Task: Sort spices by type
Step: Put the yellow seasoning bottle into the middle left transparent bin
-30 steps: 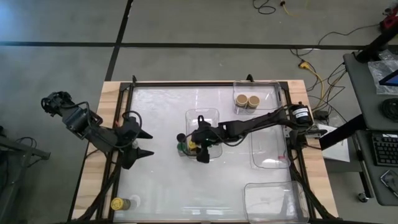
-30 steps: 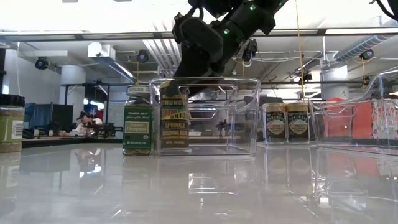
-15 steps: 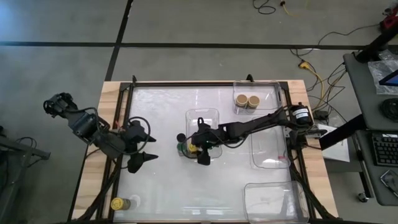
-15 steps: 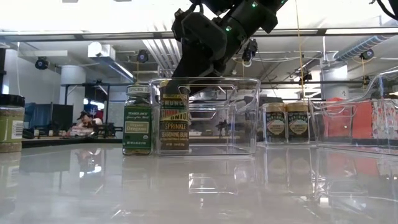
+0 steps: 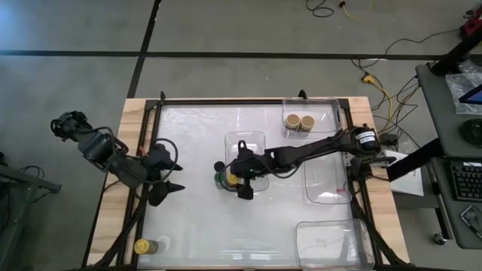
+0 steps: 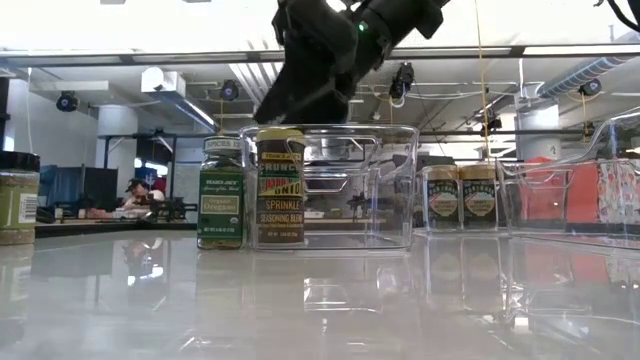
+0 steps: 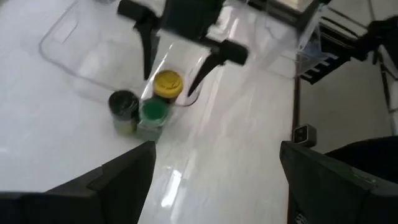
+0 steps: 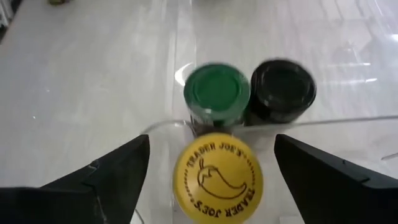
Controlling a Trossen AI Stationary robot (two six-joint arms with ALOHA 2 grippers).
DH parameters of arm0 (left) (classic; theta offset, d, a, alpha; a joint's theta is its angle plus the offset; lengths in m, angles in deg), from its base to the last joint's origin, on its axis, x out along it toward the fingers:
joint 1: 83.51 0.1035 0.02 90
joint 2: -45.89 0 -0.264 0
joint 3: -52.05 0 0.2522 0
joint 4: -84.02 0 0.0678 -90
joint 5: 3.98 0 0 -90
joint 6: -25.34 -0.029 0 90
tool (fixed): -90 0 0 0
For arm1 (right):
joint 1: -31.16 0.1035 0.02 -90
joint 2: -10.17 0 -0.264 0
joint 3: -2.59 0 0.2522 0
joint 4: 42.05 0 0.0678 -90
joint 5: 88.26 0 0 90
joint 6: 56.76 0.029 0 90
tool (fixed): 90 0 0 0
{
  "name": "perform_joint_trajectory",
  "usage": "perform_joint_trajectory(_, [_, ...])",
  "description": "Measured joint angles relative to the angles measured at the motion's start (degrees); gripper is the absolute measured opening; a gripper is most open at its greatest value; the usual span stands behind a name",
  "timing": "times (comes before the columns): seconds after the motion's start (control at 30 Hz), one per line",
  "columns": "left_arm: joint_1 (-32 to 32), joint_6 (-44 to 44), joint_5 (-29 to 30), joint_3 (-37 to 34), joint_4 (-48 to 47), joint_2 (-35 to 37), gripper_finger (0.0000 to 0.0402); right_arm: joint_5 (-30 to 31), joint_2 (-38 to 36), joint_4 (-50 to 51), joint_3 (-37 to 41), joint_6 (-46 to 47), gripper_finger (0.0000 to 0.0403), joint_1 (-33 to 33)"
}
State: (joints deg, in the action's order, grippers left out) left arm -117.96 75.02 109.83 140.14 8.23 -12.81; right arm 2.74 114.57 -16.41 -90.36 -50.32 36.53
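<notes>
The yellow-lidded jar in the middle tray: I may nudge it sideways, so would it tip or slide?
The yellow-lidded jar looks taller than wide, so a push near the lid might tip it. The clear tray looks glossy, so a low push probably slides it. The green-lidded jar just outside the wall could limit travel.

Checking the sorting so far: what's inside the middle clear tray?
One yellow-lidded jar stands in the middle tray, below the open right gripper; the arm hides part of the tray.

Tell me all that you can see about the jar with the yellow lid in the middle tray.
The yellow-lidded jar is a small cylinder standing upright in a corner of the clear middle tray. Its lid bears a chili drawing and the brand's name; the label reads "seasoning blend". The open right gripper hangs above it, not touching. The green-lidded jar stands just outside the wall.
</notes>
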Motion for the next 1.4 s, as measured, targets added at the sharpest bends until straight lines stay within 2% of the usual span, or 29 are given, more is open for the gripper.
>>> perform_joint_trajectory(0.27, [0.02, 6.58, -2.35, 0.00, -2.85, -0.41, 0.0327, 0.04, -1.08, 8.51, -7.85, -2.70, 0.0354, 0.66])
perform_joint_trajectory(0.43, [-0.35, 14.71, -19.14, 0.00, -3.20, -3.89, 0.0321, 0.47, -1.14, 11.61, -13.39, -5.15, 0.0354, 2.21])
perform_joint_trajectory(0.67, [-6.33, 27.31, -35.08, 0.00, -6.70, -13.00, 0.0312, 2.01, -1.14, 12.09, -18.02, -5.85, 0.0354, 3.31])
perform_joint_trajectory(0.8, [-10.37, 31.71, -36.64, 0.00, -7.41, -17.54, 0.0317, 3.08, -1.14, 12.10, -19.67, -7.67, 0.0354, 3.64])
perform_joint_trajectory(1.0, [-13.25, 37.13, -37.22, 0.00, -6.89, -22.70, 0.0358, 3.50, -1.14, 12.17, -20.39, -8.44, 0.0354, 3.76])
perform_joint_trajectory(1.2, [-14.94, 39.58, -44.01, -0.64, -7.14, -26.90, 0.0377, 3.64, -1.14, 12.22, -20.57, -7.96, 0.0354, 4.91])
perform_joint_trajectory(1.4, [-15.23, 36.81, -49.43, -2.18, -6.43, -29.61, 0.0377, 3.63, -1.14, 12.22, -20.57, -7.64, 0.0354, 6.32])
